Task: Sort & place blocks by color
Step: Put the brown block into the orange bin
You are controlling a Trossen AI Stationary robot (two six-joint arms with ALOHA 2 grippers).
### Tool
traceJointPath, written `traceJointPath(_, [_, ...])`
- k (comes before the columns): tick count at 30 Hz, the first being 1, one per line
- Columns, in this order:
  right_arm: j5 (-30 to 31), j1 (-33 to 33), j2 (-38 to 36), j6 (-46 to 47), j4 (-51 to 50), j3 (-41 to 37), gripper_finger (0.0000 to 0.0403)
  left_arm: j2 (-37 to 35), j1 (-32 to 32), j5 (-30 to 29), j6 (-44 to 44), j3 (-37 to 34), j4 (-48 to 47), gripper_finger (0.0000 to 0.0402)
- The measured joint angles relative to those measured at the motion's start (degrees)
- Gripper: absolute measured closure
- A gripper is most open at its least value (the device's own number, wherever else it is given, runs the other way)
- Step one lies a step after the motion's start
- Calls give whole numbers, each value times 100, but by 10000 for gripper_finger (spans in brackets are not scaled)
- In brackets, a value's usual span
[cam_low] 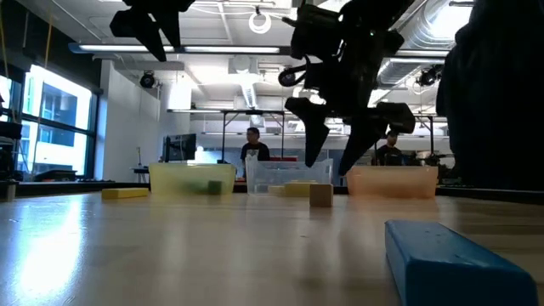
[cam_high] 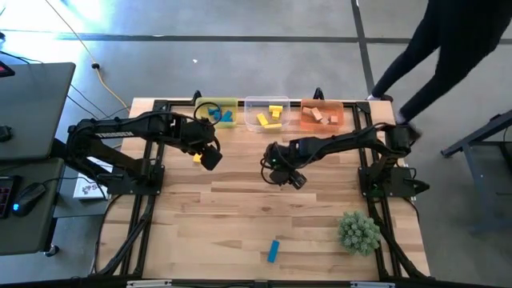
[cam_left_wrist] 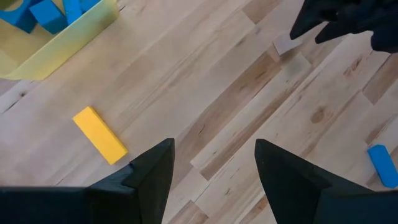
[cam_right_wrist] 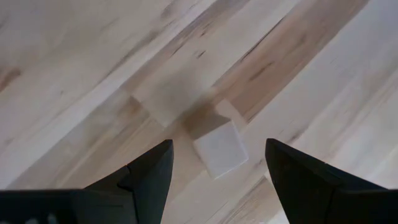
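Observation:
My right gripper [cam_high: 279, 173] hangs open above a tan cube [cam_right_wrist: 221, 148] near the table's middle. In the low view its fingers [cam_low: 313, 143] stand above and to either side of the cube [cam_low: 320, 195] without touching it. My left gripper [cam_high: 210, 155] is open and raised just in front of the yellow bin [cam_high: 216, 112]. A yellow bar [cam_left_wrist: 99, 134] lies flat on the table beside it. A blue bar [cam_high: 273, 250] lies flat near the near edge. Blue blocks [cam_left_wrist: 46, 14] sit in the yellow bin, yellow blocks [cam_high: 270, 117] in the clear bin, and tan blocks [cam_high: 322, 114] in the orange bin.
The three bins stand in a row along the far edge. A spiky green plant ball [cam_high: 358, 232] sits at the near right of the table. Bare wood [cam_high: 200, 224] lies between the arms and the near edge. A person [cam_high: 448, 48] stands beyond the far right corner.

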Motion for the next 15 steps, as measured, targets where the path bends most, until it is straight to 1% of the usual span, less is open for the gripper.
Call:
traceJointPath(4, [-32, -28, -1, -52, 242, -70, 160, 0, 1, 0, 0, 0, 0, 188])
traceJointPath(9, [-363, -134, 30, -52, 393, -70, 160, 0, 1, 0, 2, 0, 2, 188])
traceJointPath(15, [-386, -258, 294, -48, 439, -70, 160, 0, 1, 0, 2, -2, 9, 188])
